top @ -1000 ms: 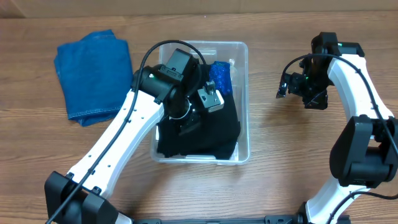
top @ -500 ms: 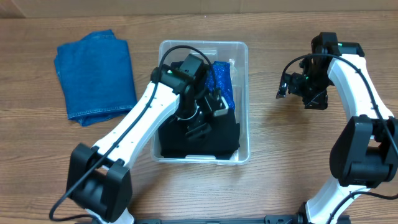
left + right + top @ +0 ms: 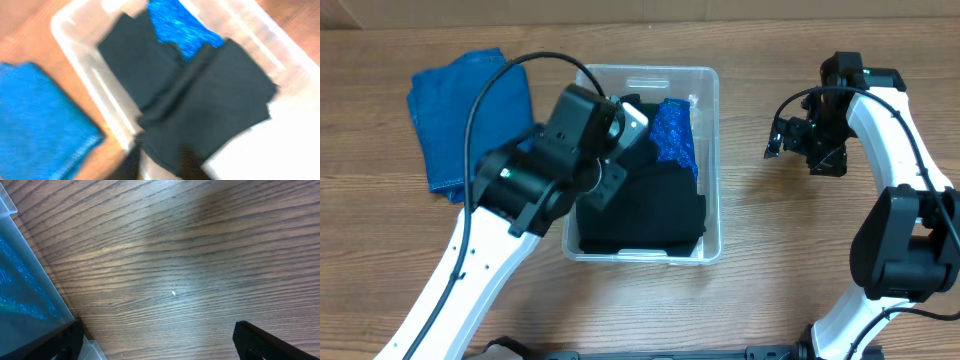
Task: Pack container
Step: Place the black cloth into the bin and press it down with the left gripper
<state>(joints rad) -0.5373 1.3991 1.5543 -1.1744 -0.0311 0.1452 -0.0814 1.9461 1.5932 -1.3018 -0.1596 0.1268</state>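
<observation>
The clear container (image 3: 714,150) stands mid-table and holds a black cloth (image 3: 655,205) and a sparkly blue cloth (image 3: 672,130) at its far right corner. My left gripper (image 3: 603,187) hangs above the container's left side. In the blurred left wrist view its fingers (image 3: 162,162) are apart and hold nothing, above the black cloth (image 3: 210,90), the sparkly blue cloth (image 3: 180,25) and the container wall (image 3: 70,30). My right gripper (image 3: 788,138) is wide open and empty (image 3: 160,340) over bare table right of the container (image 3: 25,280).
A folded blue cloth (image 3: 470,115) lies on the table left of the container; it also shows in the left wrist view (image 3: 35,115). The wooden table's far edge runs along the top of the overhead view.
My left gripper has risen out of the container and drawn back to the left, leaving the black cloth lying inside. The right arm has not moved.
</observation>
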